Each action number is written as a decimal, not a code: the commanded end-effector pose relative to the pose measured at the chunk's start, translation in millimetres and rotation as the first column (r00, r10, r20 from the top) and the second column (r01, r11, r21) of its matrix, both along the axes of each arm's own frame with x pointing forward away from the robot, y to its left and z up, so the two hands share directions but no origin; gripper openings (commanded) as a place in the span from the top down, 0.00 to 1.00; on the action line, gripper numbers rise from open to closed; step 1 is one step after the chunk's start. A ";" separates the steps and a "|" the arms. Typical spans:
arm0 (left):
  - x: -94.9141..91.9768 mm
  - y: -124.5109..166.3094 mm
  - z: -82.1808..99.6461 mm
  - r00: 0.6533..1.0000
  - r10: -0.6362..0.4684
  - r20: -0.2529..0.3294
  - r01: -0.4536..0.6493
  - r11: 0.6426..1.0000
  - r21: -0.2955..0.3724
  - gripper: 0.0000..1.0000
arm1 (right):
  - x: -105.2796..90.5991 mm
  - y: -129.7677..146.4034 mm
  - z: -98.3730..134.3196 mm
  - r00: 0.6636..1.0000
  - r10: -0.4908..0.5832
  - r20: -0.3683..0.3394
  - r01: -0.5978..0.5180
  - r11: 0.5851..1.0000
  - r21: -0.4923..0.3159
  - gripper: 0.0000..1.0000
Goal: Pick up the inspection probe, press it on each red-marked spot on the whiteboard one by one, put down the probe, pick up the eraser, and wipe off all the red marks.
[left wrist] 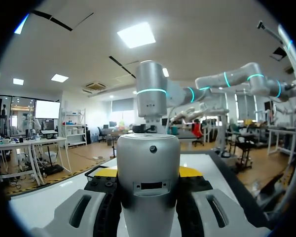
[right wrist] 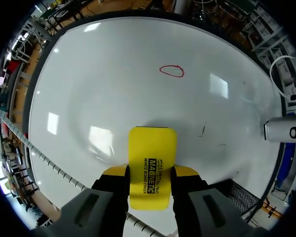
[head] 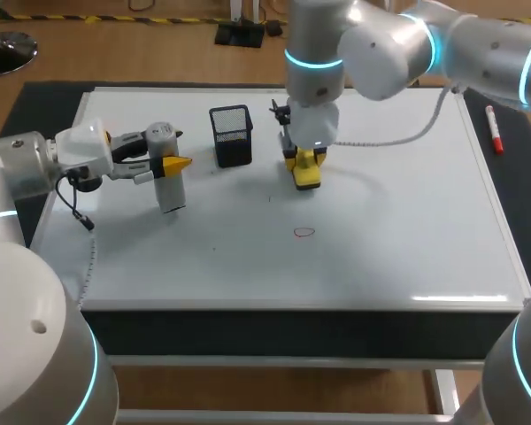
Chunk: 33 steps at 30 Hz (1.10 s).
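Right jaws are closed on the eraser, pinching its long sides, with the block sticking out ahead of the yellow tips. Left jaws are clamped on the probe, black pads against it from both sides. It stands upright at the left of the board, its foot up clear of the board.

By my reading this is the wiping step. The eraser is up and in hand, and one red ring shows on the board, ahead of the right jaws and well apart from the eraser. The probe has not been let go, though it looks parked out of the way. I cannot tell whether the eraser's underside is touching the board or just above it.

The next move calls for bringing the eraser over the ring, setting its flat face square on the board, and sweeping across with light, even pressure. A tilted block would only drag an edge and likely leave part of the line.

The eraser is a bright yellow, rounded rectangular block with a smooth, hard-looking plastic back. The probe is a white, matt cylinder with a domed cap, a small hole and a slot in its side. The board is glossy white and throws back the ceiling lights, so it should wipe easily. The ring is a thin, hand-drawn oval. A black wire-mesh cup stands beside the right jaws, and a red-capped marker lies at the board's right edge.
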<state>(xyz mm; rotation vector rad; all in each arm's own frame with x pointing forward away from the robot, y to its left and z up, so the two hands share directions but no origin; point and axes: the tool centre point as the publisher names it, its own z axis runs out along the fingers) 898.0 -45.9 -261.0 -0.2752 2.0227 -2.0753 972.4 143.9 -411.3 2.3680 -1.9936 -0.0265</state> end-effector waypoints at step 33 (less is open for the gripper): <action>0.1 -0.4 0.4 1.000 0.001 0.002 -0.001 1.000 -0.001 1.00 | 24.3 -86.1 -17.5 0.988 -0.156 0.011 0.156 0.985 -0.071 1.00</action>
